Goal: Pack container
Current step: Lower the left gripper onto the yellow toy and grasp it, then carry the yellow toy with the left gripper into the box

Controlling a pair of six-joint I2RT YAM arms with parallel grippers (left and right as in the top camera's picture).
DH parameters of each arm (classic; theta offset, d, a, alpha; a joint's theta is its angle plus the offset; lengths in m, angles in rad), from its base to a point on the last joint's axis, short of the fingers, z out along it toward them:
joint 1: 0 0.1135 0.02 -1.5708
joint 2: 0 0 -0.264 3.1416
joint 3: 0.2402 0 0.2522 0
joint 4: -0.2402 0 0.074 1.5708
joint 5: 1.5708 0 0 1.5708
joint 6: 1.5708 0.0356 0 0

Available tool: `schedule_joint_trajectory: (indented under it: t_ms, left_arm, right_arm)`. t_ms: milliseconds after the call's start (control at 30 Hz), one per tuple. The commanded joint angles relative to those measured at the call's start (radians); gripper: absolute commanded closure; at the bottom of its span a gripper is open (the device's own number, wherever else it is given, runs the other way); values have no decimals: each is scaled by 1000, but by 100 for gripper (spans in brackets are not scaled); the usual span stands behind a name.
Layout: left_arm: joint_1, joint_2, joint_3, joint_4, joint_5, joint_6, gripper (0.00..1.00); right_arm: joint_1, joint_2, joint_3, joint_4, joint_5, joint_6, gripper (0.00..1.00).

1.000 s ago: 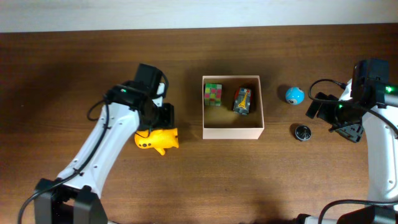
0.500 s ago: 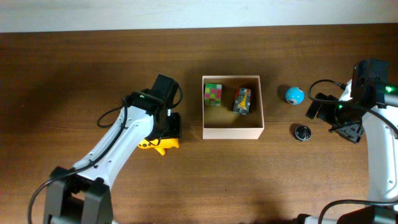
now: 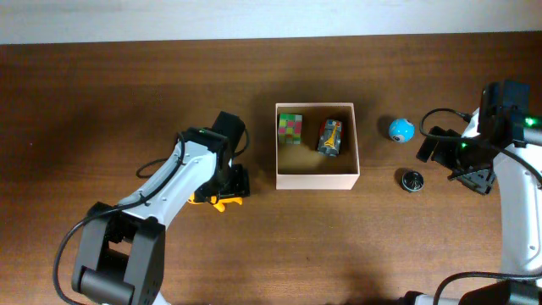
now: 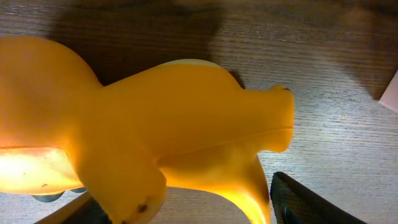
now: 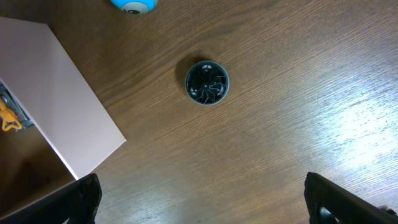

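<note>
The container [image 3: 318, 180] is a square cream-walled cardboard box at the table's middle, also in the right wrist view [image 5: 62, 106]. It holds a multicoloured cube [image 3: 290, 129] and a dark toy [image 3: 330, 137]. A yellow rubber animal toy [image 3: 222, 202] lies left of the box and fills the left wrist view [image 4: 155, 118]. My left gripper [image 3: 223, 186] [image 4: 186, 208] is down over it, a finger against each side. My right gripper [image 3: 453, 165] [image 5: 202, 199] is open and empty, right of a black round piece [image 3: 412, 180] [image 5: 207, 82].
A small blue ball [image 3: 401, 130] [image 5: 134, 3] lies on the wood right of the box, behind the black piece. A pale wall strip runs along the table's far edge.
My left arm has moved down onto the yellow toy, now covering most of it, and its fingers have come in around it. The right arm has not moved.
</note>
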Motion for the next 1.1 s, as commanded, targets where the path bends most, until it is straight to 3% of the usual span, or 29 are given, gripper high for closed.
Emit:
schedule_joint_trajectory:
  t_ms: [0, 133, 167, 267, 300, 533, 833, 1067]
  left_arm:
    - [19, 44, -5, -2, 31, 13, 26]
    - [45, 99, -5, 0, 71, 46, 56]
    - [49, 111, -5, 1, 72, 48, 69]
    - [56, 129, -5, 20, 71, 93, 96]
    - [56, 129, -4, 28, 71, 105, 98]
    - [49, 82, 102, -40, 63, 148, 98]
    - [-14, -56, 424, -156, 64, 135, 98]
    - [-150, -62, 523, -16, 57, 26, 98]
  right_arm:
    - [-7, 2, -5, -1, 15, -6, 1]
    - [-7, 2, -5, -2, 15, -6, 1]
    - [-7, 2, -5, -3, 15, -6, 1]
    - [-7, 2, -5, -8, 15, -6, 1]
    - [-7, 2, -5, -8, 15, -6, 2]
    - [-7, 2, -5, -8, 15, -6, 1]
    - [-7, 2, -5, -7, 15, -6, 1]
    - [-7, 2, -5, -7, 14, -6, 1]
